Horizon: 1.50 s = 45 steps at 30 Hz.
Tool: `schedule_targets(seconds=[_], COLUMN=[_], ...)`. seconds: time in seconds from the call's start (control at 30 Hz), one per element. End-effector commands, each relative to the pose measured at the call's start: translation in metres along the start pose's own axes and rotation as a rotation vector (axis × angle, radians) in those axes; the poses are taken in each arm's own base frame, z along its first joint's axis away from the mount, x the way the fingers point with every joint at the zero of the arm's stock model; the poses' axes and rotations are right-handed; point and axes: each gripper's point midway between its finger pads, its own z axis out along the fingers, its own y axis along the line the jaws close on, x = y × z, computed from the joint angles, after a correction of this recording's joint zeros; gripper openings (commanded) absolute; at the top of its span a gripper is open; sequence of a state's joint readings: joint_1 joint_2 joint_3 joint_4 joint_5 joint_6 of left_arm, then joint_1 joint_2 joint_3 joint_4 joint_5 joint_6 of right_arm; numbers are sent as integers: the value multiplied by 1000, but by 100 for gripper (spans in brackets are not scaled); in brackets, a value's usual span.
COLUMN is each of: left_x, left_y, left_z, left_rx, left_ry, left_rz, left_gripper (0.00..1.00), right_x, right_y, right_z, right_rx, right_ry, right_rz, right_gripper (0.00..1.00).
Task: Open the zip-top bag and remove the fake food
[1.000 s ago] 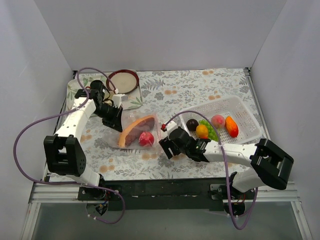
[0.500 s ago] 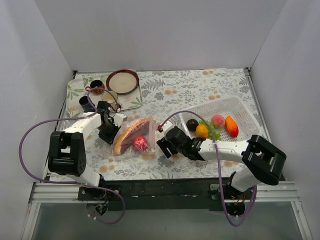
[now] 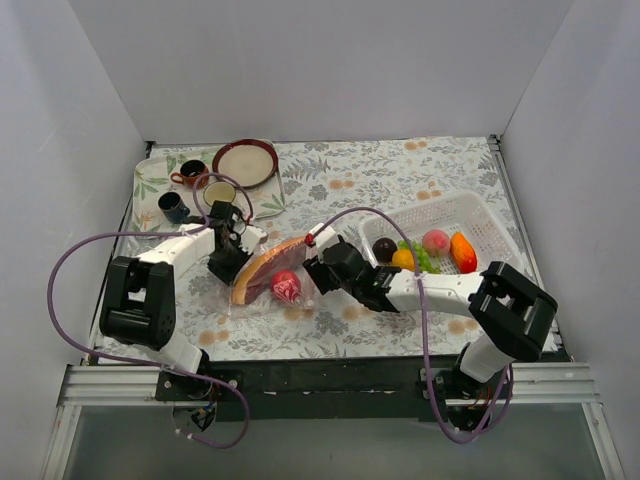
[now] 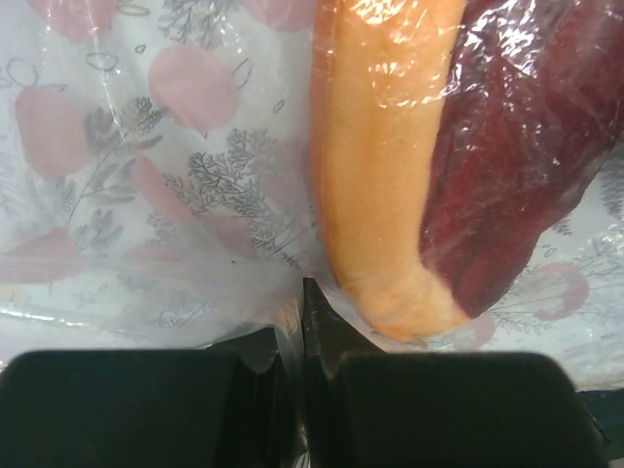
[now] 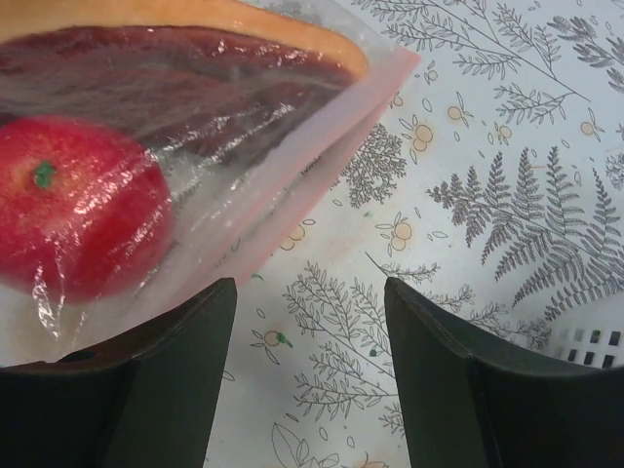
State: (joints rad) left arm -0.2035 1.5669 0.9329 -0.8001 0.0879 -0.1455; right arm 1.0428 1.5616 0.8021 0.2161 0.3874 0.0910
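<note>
The zip-top bag (image 3: 262,285) lies on the floral cloth between my two grippers. Inside it are a red round fruit (image 3: 286,287) and a long orange and maroon piece (image 3: 268,262). My left gripper (image 3: 225,262) is shut on the bag's left edge; in the left wrist view the clear plastic is pinched between its fingers (image 4: 300,322), right beside the orange piece (image 4: 375,175). My right gripper (image 3: 312,270) is open and empty above the cloth just right of the bag (image 5: 310,285). The pink zip strip (image 5: 331,146) and red fruit (image 5: 78,219) lie ahead of it.
A white mesh basket (image 3: 470,212) at the right holds a dark purple ball (image 3: 384,248), an orange fruit (image 3: 403,259), green grapes (image 3: 420,256) and other pieces. A tray (image 3: 150,185) at the back left carries cups and a brown-rimmed plate (image 3: 245,162).
My left gripper came down from near the tray and has the bag's left edge. The bag shifted a little. My right gripper moved up and left, closer to the zip edge.
</note>
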Motion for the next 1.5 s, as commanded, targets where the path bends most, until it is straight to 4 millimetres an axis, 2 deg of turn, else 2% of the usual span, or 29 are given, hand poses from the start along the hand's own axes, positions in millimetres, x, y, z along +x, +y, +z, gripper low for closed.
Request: schedule_targets(seconds=[0.0, 0.1, 0.2, 0.37, 0.43, 0.47, 0.5, 0.63, 0.73, 0.83, 0.93, 1.03, 1.1, 1.17, 1.27, 1.3, 1.37, 1.4, 1.43, 1.47], left_x=[-27, -36, -37, -34, -34, -34, -32, -26, -17, -9, -7, -4, -1, 0, -6, -21, -29, -41, -43, -43], left_y=[2, 4, 4, -3, -10, -11, -13, -23, -30, -39, -46, -46, -45, -40, -21, -15, -12, -8, -7, -8], left_z=[-10, -16, -16, -9, -9, -9, -8, -4, 2, 6, 7, 8, 9, 7, -3, -13, -25, -35, -39, -43], left_rx=[-18, -28, -23, -3, 15, 19, 22, 41, 58, 84, 104, 97, 88, 54, -47, -61, -66, -77, -78, -76], left_ry=[-51, -66, -56, -39, -36, -36, -32, -18, -4, 9, 15, 29, 36, 36, 35, -3, -16, -47, -47, -42], left_rz=[18, 26, 26, -3, -15, -18, -23, -38, -55, -56, -52, -57, -55, -55, -89, -92, -105, -105, -107, -107], left_gripper=[0, 0, 0, 0, 0, 0, 0, 0, 0, 0, 0, 0, 0, 0, 0, 0, 0, 1, 6, 17], right_x=[-31, -26, -19, -19, -18, -20, -13, 0, 7, 11, 7, 10, 20, 31, 28, 27, 27, 26, 27, 27], right_y=[11, 20, 35, 69, 89, 97, 107, 120, 117, 104, 99, 97, 79, 69, 59, 57, 56, 58, 59, 62], right_z=[9, 13, 12, 2, -6, -9, -14, -21, -17, -7, -6, -3, 1, -2, -11, -16, -18, -18, -17, -17], right_rx=[-46, -91, -177, -371, -496, -542, -610, -705, -675, -572, -502, -451, -338, -280, -230, -228, -228, -237, -243, -253], right_ry=[-102, -86, -86, -127, -131, -147, -135, -127, -107, -92, -126, -79, -6, 50, 43, 30, 22, 19, 20, 20], right_rz=[3, -1, 4, 32, 41, 41, 31, 36, 55, 50, 7, -36, -29, -1, 45, 55, 65, 67, 69, 68], right_gripper=[70, 70, 75, 93, 98, 99, 98, 99, 99, 99, 99, 99, 99, 99, 95, 93, 90, 89, 87, 87])
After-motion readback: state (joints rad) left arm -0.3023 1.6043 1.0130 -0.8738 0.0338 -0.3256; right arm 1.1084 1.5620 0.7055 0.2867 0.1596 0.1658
